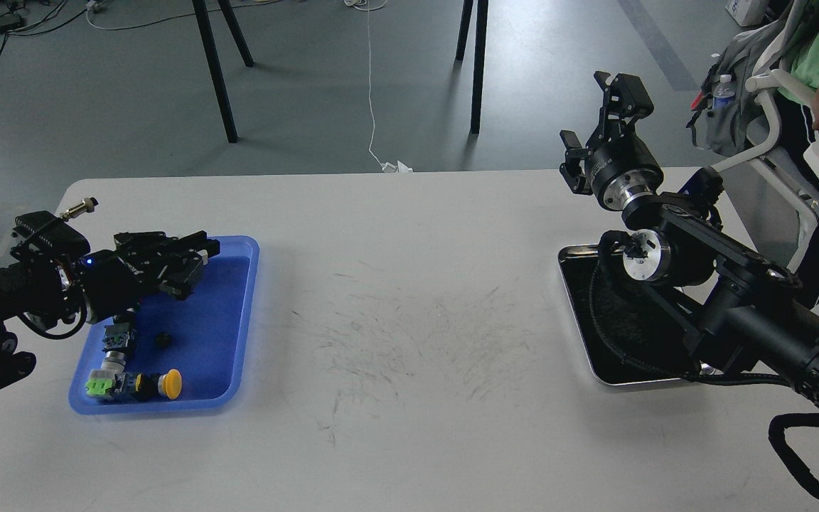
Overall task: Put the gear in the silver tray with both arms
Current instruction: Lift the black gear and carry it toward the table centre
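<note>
The silver tray (571,284) lies at the table's right side, largely covered by my right arm. My right gripper (619,89) is raised well above and beyond the tray, pointing roughly level, its fingers apart and empty. My left gripper (203,257) hovers over the far end of the blue tray (239,334). It is dark and its fingers cannot be told apart. A small dark round part (162,339), possibly the gear, lies on the blue tray's floor below the gripper.
The blue tray also holds a yellow-capped button with a green base (136,384) and a grey switch (116,340). A person and a chair (793,107) stand at the far right. The scuffed white table (409,320) stretches between the trays.
</note>
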Tool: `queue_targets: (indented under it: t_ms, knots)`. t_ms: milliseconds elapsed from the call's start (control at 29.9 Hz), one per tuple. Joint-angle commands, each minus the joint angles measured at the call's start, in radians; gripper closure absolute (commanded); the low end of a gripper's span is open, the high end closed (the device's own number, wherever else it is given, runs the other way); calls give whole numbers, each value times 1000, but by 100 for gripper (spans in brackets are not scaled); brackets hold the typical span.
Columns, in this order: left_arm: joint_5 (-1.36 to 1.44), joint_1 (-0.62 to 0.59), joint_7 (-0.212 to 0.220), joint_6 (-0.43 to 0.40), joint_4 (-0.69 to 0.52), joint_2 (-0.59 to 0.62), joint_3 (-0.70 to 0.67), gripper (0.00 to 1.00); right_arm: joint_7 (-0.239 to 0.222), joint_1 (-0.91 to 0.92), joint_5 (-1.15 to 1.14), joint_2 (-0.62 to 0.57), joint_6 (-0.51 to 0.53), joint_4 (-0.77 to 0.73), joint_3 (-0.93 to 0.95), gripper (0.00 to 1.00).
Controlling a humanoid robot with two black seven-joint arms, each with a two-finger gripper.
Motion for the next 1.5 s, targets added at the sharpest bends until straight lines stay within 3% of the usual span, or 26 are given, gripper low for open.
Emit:
queue_targets:
  t_ms: [0,267,602,735,903,1471]
  knots:
    - [4,-75,0,-28,-31,-41,8,86,0,8,0,1,0,-1,-2,1]
    - [20,-195,0,-52,-2,-294,163,86,-2,21,0,-8,-4,-2,-2,1]
    - [19,-208,0,-50,234,-667,270,86,-3,50,3,-19,-21,-19,-2,1]
    - [14,-201,0,-47,274,-776,298,86,-5,55,3,-22,-21,-30,-3,1]
    - [16,-169,0,-47,303,-833,301,86,-5,55,3,-19,-21,-32,-3,1]
    - [8,-149,0,-47,389,-835,341,82,-3,57,3,-11,-21,-41,-35,1]
